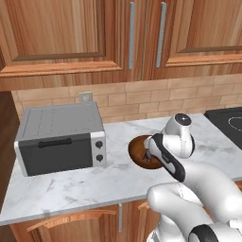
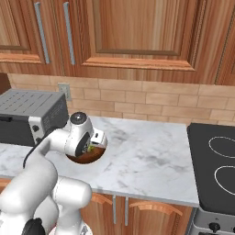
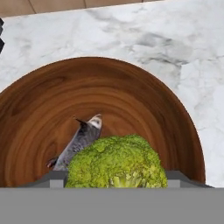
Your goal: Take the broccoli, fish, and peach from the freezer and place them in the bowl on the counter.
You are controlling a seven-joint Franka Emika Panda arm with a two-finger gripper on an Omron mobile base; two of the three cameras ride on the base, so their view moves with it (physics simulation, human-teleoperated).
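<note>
Pincer over bowl with broccoli between its tips, fish already inside.

White marble table (image 1: 71, 184) carries the toaster oven (image 1: 61, 137) at left and the brown wooden bowl (image 3: 144, 100) just right of it; the arm reaches down over the bowl, so the pincer (image 2: 93, 146) hangs directly above its inside. Broccoli (image 3: 117, 162) sits between the finger tips, partway-open jaws around it, looks held, straight above the bowl's near half. Fish (image 3: 78, 144) lies on the bowl floor just beside and partly under the broccoli, long axis running diagonally from tail at lower left to head at upper right. Likely next: release straight down. Peach and freezer not judged here.
</note>
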